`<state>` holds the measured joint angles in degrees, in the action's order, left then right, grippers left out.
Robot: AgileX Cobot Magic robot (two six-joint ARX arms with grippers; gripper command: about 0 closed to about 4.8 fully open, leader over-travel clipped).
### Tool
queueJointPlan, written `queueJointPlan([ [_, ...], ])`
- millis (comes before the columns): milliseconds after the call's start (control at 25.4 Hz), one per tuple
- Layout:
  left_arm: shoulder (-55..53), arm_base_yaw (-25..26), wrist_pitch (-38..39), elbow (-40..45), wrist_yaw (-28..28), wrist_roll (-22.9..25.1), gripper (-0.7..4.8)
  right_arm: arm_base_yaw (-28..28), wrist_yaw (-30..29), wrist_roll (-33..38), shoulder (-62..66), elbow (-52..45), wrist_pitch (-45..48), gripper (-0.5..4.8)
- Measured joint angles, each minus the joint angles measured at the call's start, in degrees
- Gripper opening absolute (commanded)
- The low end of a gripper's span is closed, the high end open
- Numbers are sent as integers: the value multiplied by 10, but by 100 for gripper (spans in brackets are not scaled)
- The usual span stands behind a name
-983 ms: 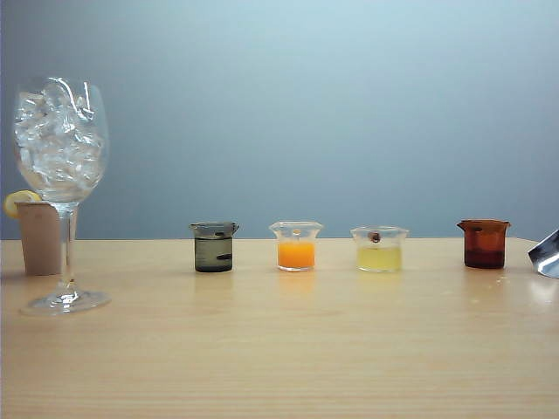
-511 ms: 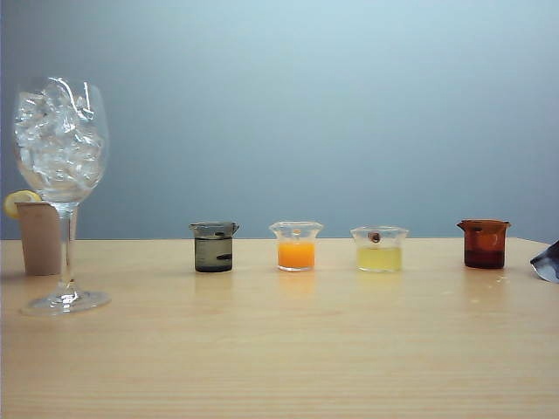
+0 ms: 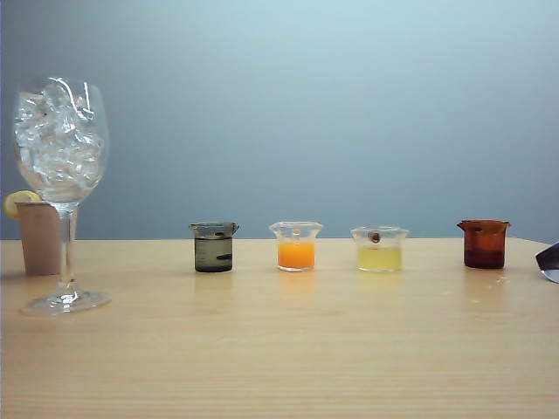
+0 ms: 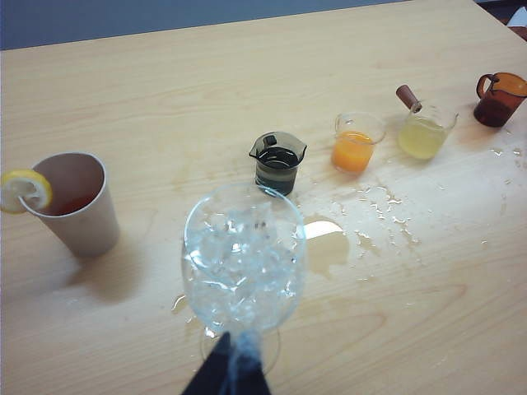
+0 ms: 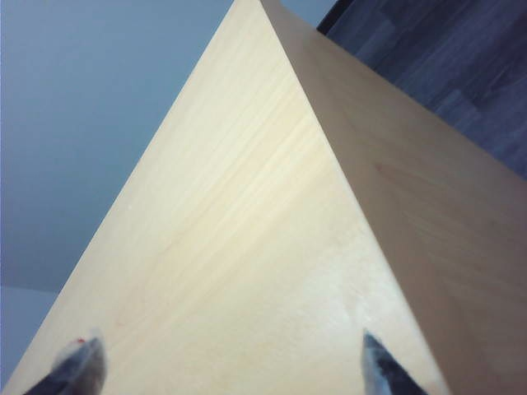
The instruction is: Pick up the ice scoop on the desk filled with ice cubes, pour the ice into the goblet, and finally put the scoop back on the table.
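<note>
Only the left wrist view shows spilled water (image 4: 375,206) beside the goblet (image 4: 243,263).

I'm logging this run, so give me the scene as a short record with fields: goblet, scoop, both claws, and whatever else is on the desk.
goblet: goblet upright at desk's left, heaped with ice cubes
scoop: ice scoop partly visible at desk's right edge
left claw: left claw raised near the goblet, closed and empty
right claw: right claw open, empty, over the desk
others: four beakers in a row; paper cup with lemon slice
spills: water droplets near the beakers
</note>
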<state>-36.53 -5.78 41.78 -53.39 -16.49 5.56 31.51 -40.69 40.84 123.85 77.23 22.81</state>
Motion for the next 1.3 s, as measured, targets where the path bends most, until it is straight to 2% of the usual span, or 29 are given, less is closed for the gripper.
queueJointPlan([
  [275, 0, 0, 0, 0, 0, 0, -5, 40, -37, -2, -5, -1, -51, 396],
  [629, 0, 0, 0, 0, 0, 0, -5, 87, -61, -19, -62, -46, -53, 396],
  [747, 0, 0, 0, 0, 0, 0, -5, 102, -87, -18, -68, -48, -59, 392],
  [786, 0, 0, 0, 0, 0, 0, -5, 104, -95, -17, -71, -48, -64, 301],
  [826, 0, 0, 0, 0, 0, 0, -5, 103, -105, -19, -88, -48, -85, 142],
  [865, 0, 0, 0, 0, 0, 0, -5, 100, -106, -24, -110, -50, -100, 82],
  [983, 0, 0, 0, 0, 0, 0, -5, 99, -87, -26, -141, -50, -137, -13],
  [1180, 0, 0, 0, 0, 0, 0, -5, 88, -68, -33, -194, -55, -203, -9],
  [1298, 0, 0, 0, 0, 0, 0, -5, 68, -68, -35, -240, -53, -209, -9],
])
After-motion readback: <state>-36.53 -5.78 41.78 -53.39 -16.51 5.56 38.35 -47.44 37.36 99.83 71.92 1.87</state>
